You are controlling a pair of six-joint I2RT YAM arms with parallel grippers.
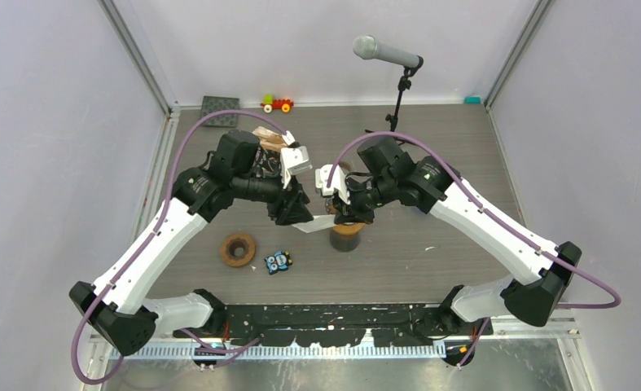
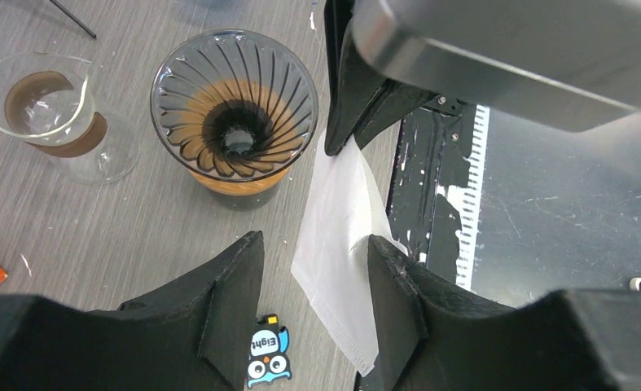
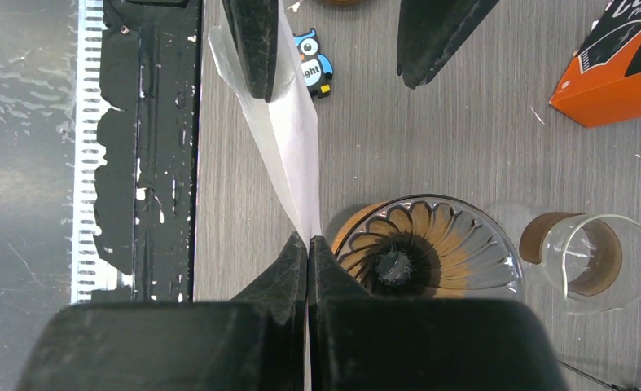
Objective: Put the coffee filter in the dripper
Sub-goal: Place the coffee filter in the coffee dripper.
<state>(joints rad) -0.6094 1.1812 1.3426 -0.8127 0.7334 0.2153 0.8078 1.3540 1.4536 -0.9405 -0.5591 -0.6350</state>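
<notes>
Setting: a grey wood-grain bench (image 1: 431,252) is sitting between pale walls, and a grey microphone on a black stand (image 1: 388,52) is standing near its far edge.
Top view, arms: the white-and-black left arm (image 1: 162,236) and right arm (image 1: 496,228) are leaning inward, their wrists nearly meeting over the middle of the bench.
Top view, dripper: the ribbed clear-glass cone dripper with a wooden collar (image 1: 347,238) is standing upright just under the right wrist. A brown ring (image 1: 238,248) and a small blue owl sticker (image 1: 278,261) are lying to its left.
Left wrist view, filter: the white paper coffee filter (image 2: 333,236) is hanging in the air just beside the dripper, outside its cone.
Left wrist view, left claw: the left claw (image 2: 313,314) is standing about half open. The lower part of the filter is passing between its fingers (image 2: 394,301) and resting against one of them, and nothing is being clamped.
Left wrist view, neighbours: a clear glass cup with a brown band (image 2: 52,114) is standing close beside the dripper.
Right wrist view, right claw: the right claw (image 3: 309,244) is pinching fully closed on one edge of the filter, right next to the dripper's rim.
Right wrist view, surroundings: an orange cardboard box (image 3: 614,73) is lying on the bench, well apart from the dripper.
</notes>
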